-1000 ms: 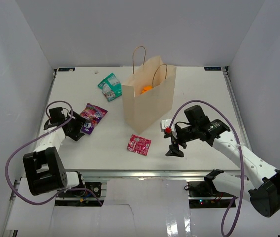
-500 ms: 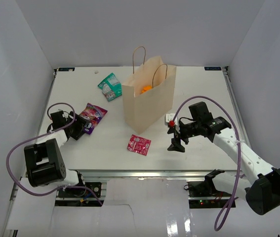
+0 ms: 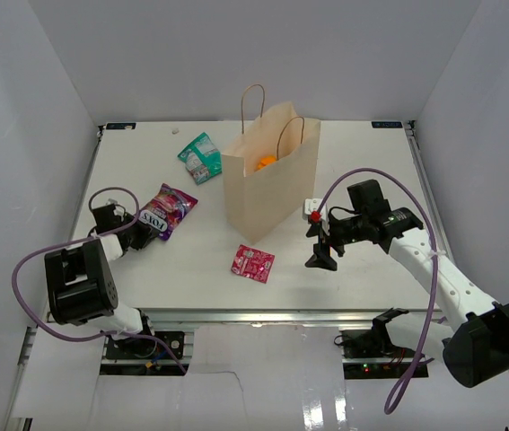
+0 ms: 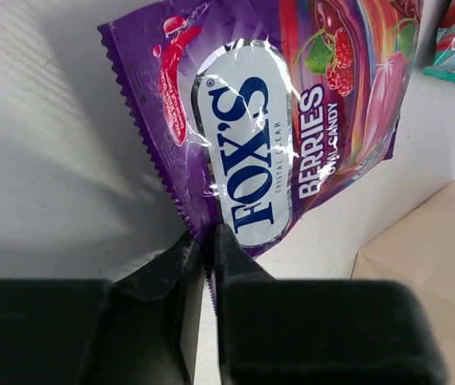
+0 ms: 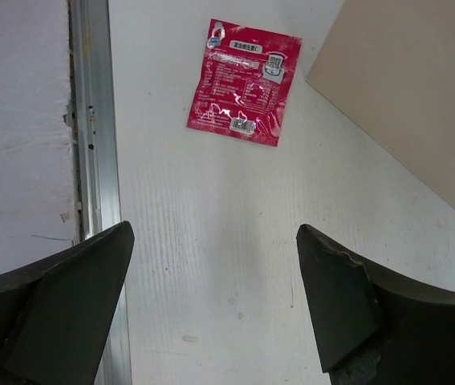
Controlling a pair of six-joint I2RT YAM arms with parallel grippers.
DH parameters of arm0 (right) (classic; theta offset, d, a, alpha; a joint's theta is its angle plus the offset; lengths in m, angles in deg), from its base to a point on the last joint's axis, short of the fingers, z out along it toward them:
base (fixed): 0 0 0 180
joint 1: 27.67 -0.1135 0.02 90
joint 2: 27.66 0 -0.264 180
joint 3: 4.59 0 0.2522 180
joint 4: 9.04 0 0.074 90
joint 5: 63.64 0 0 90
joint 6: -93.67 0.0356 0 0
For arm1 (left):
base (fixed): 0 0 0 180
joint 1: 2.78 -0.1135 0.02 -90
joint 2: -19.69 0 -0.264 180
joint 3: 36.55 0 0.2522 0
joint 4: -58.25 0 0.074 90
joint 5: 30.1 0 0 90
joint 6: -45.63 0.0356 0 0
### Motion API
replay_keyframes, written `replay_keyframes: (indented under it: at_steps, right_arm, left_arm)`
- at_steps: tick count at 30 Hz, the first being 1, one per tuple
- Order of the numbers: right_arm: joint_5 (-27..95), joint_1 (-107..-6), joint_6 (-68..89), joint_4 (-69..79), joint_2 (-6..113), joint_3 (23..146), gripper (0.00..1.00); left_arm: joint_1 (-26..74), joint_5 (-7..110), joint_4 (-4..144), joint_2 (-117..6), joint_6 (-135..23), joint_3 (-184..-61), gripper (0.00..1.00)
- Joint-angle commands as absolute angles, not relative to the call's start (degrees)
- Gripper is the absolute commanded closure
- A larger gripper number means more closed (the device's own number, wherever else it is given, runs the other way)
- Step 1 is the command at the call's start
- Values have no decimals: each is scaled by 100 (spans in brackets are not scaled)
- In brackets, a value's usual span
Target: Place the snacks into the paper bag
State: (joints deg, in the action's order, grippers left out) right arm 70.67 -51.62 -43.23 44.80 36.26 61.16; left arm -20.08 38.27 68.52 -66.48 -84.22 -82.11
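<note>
My left gripper (image 4: 205, 241) clamps serrated edge of glossy purple packet (image 4: 275, 120) | right gripper (image 5: 211, 241) spread | tan paper bag (image 3: 267, 202) holds orange pouch (image 3: 265, 163)

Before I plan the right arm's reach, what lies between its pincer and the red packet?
Bare table only, between right pincer and red packet; right wrist view shows it.

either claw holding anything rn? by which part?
Left claw pinches the purple packet by a corner, at its serrated edge. Right claw is open, holding nothing.
</note>
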Motion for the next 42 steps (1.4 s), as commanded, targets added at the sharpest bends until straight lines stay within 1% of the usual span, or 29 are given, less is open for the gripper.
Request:
replay_keyframes:
  at_steps: [1,4,5,6,7,14,23,33,36,40,42]
  right_arm:
    - [7241,-5097,-4300,4427,3650,6331,12]
    - [7241,-5070,-4300,4410,3650,6340,12]
    - [7241,-5061,-4300,4418,3633,6340,12]
    - [7241,-5061,-4309,4427,3642,6349,12]
    - [7241,-5053,-4309,4427,3633,6349,12]
    - [7276,-5009,-4309,4401,3633,6375,12]
    - [7320,-5000,-4283,4392,3642,6437,13]
    - [7312,-4974,-4265,4383,3659,6446,13]
    - [7312,-4965,-4256,4374,3668,6437,13]
    - [7312,-4956,-4265,4374,3686,6428,13]
    - [7320,-4956,-4256,4366,3686,6419,13]
  left_arm:
    - [-2079,3977,7025,-6512,-8208,-8099,82]
    - [-2097,3907,7025,-6407,-8199,-8186,88]
    - [-2097,3881,7034,-6354,-8216,-8222,95]
    - [-2088,3846,7034,-6284,-8242,-8257,99]
    - [-2088,3785,7043,-6197,-8303,-8379,100]
    - [-2088,3687,7139,-5116,-8883,-8985,100]
    - [-2071,3503,7350,-4939,-9209,-9794,100]
    - [-1588,3134,7491,-4913,-9446,-11543,100]
    - [-1264,2941,7596,-5044,-9534,-12219,100]
    - [-780,2642,8026,-5439,-9491,-13623,100]
    - [-526,2562,8202,-5632,-9464,-14038,100]
